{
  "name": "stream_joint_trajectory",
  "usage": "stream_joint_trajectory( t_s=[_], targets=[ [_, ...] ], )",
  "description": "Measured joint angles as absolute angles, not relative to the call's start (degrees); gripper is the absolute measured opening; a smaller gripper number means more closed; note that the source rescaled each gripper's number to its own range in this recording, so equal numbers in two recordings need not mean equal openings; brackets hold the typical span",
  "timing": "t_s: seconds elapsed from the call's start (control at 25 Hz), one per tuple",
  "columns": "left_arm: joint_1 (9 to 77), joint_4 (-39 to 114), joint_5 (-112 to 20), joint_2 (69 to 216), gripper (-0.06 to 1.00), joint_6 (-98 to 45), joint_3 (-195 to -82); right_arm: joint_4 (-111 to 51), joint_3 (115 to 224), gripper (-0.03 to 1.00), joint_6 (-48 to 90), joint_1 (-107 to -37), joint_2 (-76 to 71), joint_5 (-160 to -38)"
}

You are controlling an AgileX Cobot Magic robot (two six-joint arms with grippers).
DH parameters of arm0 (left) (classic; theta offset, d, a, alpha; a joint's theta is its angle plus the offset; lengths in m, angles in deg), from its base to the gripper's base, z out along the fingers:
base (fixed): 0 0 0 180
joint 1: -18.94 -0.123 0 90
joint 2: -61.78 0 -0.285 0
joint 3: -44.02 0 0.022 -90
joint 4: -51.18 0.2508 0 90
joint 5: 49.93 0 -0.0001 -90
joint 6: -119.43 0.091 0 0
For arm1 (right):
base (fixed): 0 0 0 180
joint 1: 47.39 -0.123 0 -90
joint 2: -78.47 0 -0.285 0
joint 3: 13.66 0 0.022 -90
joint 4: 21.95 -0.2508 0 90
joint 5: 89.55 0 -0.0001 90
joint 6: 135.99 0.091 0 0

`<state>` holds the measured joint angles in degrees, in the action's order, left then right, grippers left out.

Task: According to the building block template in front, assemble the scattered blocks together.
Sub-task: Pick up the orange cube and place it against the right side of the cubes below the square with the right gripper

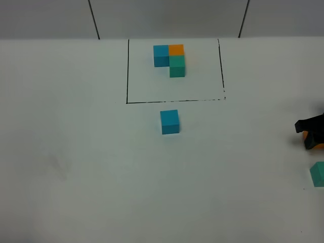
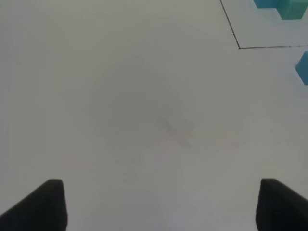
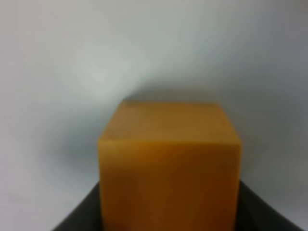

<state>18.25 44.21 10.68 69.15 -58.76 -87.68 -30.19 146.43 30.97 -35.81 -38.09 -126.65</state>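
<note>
The building block template [image 1: 170, 58] is an L of blue, orange and teal cubes inside a thin black frame [image 1: 127, 71] at the back of the table. A corner of it shows in the left wrist view [image 2: 288, 6]. A loose sky-blue cube [image 1: 170, 122] sits just in front of the frame and also shows in the left wrist view [image 2: 303, 67]. My right gripper [image 1: 312, 132] at the right edge is shut on the orange cube [image 3: 168, 159], low over the table. A teal-green cube [image 1: 318, 174] lies just in front of it. My left gripper [image 2: 159, 204] is open and empty over bare table.
The white table [image 1: 76, 162] ends at a back edge just behind the frame, where a grey wall with dark seams begins [image 1: 162, 17]. The left arm is out of the exterior high view.
</note>
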Motion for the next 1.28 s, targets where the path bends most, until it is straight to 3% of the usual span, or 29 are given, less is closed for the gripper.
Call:
stream_joint_trajectory(
  t_s=[0.16, 0.44, 0.6, 1.04, 1.28],
  targets=[
    [18.25, 44.21, 10.68, 69.15, 0.71, -58.76, -87.68, -26.26, 149.68, 0.01, 28.09, -40.45, -37.76, -130.97],
    [18.25, 44.21, 10.68, 69.15, 0.71, -58.76, -87.68, -16.45, 161.76, 0.01, 5.26, -60.59, -37.07, -141.69],
    [18.25, 44.21, 10.68, 69.15, 0.71, -58.76, -87.68, -15.19, 171.10, 0.01, -3.75, -68.08, -41.31, -148.92],
    [18.25, 44.21, 10.68, 69.15, 0.71, -58.76, -87.68, -15.44, 192.83, 0.01, -12.01, -74.44, -56.81, -156.23],
    [18.25, 44.21, 10.68, 69.15, 0.71, -58.76, -87.68, -17.52, 196.39, 0.01, -12.55, -74.44, -61.39, -158.19]
  ],
)
